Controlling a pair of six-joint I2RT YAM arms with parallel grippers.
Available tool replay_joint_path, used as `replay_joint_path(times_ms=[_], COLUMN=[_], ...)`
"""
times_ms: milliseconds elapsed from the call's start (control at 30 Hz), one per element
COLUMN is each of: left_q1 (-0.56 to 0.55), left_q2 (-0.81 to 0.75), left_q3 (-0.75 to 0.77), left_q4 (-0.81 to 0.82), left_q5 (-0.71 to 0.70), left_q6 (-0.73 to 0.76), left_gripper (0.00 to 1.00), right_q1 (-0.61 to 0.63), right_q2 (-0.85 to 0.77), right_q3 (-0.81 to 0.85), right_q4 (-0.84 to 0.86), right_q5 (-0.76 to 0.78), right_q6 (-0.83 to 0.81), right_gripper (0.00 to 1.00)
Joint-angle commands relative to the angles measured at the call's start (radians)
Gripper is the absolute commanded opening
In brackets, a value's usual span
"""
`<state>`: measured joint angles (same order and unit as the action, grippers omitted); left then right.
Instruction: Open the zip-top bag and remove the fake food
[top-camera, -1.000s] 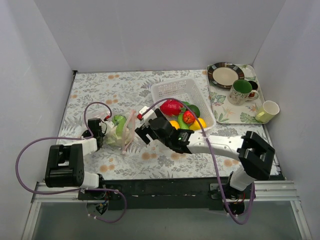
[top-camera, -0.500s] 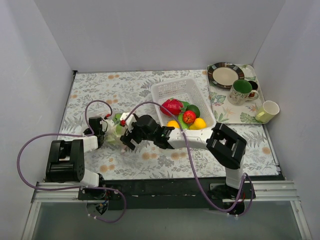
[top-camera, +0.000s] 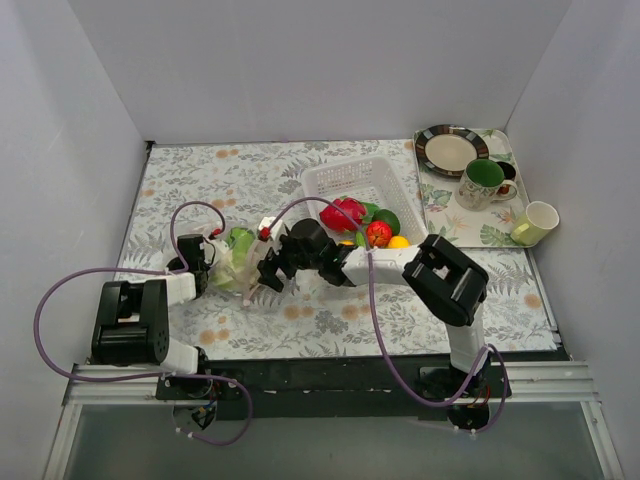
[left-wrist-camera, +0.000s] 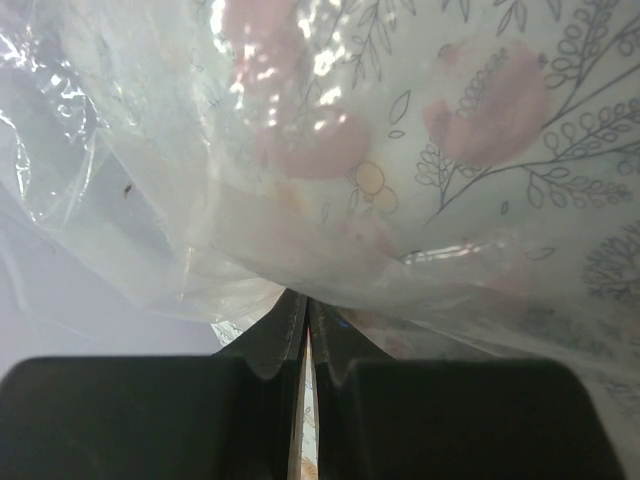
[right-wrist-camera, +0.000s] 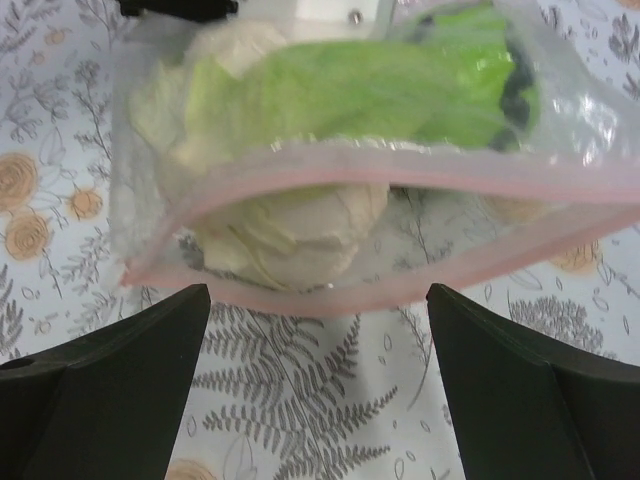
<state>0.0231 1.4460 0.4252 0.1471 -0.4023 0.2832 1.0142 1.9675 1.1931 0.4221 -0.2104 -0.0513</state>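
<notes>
The clear zip-top bag (top-camera: 238, 262) lies on the floral table left of centre, its pink zip mouth (right-wrist-camera: 380, 285) gaping open toward my right wrist camera. Inside it are a green lettuce-like piece (right-wrist-camera: 370, 95) and a whitish piece (right-wrist-camera: 290, 225). My left gripper (top-camera: 200, 262) is shut on the bag's plastic (left-wrist-camera: 300, 230) at its far end. My right gripper (top-camera: 268, 272) is open, its fingers (right-wrist-camera: 110, 370) spread just before the bag's mouth, touching nothing. More fake food, red, yellow and green, lies in the white basket (top-camera: 340, 180).
A patterned tray (top-camera: 440, 215) at the back right holds a plate (top-camera: 450, 150) and a green mug (top-camera: 484, 182). A cream cup (top-camera: 536, 221) stands at its near corner. White walls enclose the table on three sides.
My right arm has swung left from beside the basket to the bag's mouth, with its gripper open. The left gripper has stayed shut on the bag.
</notes>
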Motion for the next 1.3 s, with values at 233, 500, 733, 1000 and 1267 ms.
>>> replay_joint_path(times_ms=[233,500,733,1000,1267], left_q1=[-0.009,-0.009,-0.009,-0.067,-0.1], left_q2=[0.051,0.063,0.045,0.008,-0.026], left_q3=[-0.029,-0.017,-0.006,-0.019,-0.049], left_q4=[-0.13,-0.132,-0.141,-0.204,-0.235], left_q5=[0.103,0.102,0.102,0.077,0.057], left_q6=[-0.009,-0.003,0.004,-0.019,-0.061], left_gripper=[0.0,0.0,0.0,0.0,0.0], right_q1=[-0.048,-0.049,-0.048,-0.04,-0.034], right_q2=[-0.009,0.083,0.154,0.206,0.122], right_q3=[0.022,0.109,0.172,0.235,0.154], right_q4=[0.043,0.038,0.058,0.112,0.083], right_q5=[-0.092,-0.129,-0.178,-0.326,-0.345], right_q6=[-0.009,0.005,0.037,0.159,0.215], right_gripper=[0.99,0.99,0.99,0.97,0.34])
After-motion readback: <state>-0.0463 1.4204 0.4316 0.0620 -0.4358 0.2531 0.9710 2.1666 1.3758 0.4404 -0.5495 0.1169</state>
